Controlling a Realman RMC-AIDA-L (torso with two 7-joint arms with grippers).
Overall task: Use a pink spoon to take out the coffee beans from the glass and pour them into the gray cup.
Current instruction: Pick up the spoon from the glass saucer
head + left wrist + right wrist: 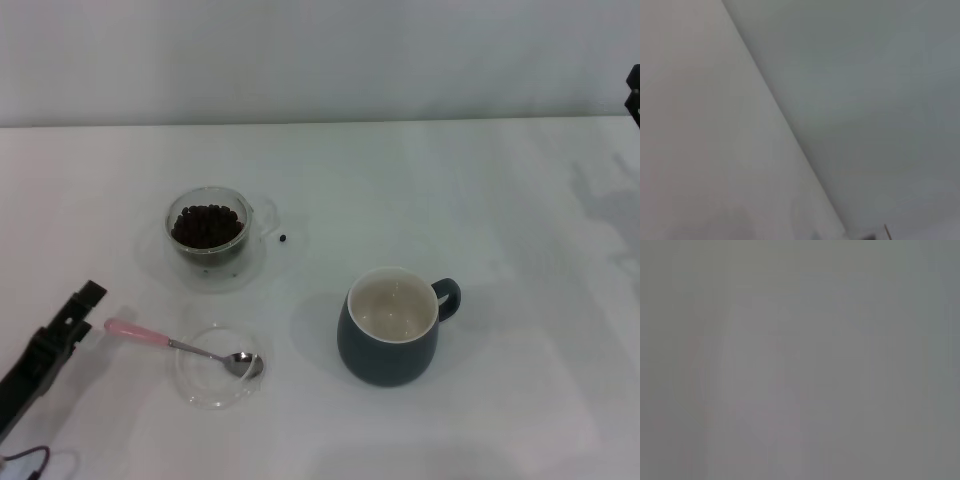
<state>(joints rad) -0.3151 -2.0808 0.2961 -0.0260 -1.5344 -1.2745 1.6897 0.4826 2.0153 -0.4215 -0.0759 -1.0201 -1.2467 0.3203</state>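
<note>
A: How far along is the job looking?

B: It is only beginning, I am judging. The pink spoon [178,346] is lying untouched on the white table [500,200], its bowl resting in a shallow clear dish [217,378] at the near left, its handle pointing left.

A: And the beans?

B: The coffee beans [207,224] are sitting in the glass [208,237], farther back on the left. One stray bean [283,238] is lying on the table just right of the glass. The gray cup [392,325] is standing near the middle, well apart from the glass, its handle pointing right and its cream inside showing nothing.

A: What are the arms doing?

B: The left gripper [78,308] is hovering just left of the spoon's handle, not touching it; its fingers are apart, though I cannot tell how wide. Only a dark sliver of the right arm [634,95] is showing at the far right edge, gripper unseen.

A: So what is remaining?

B: Everything: grasping, scooping, pouring.
</note>
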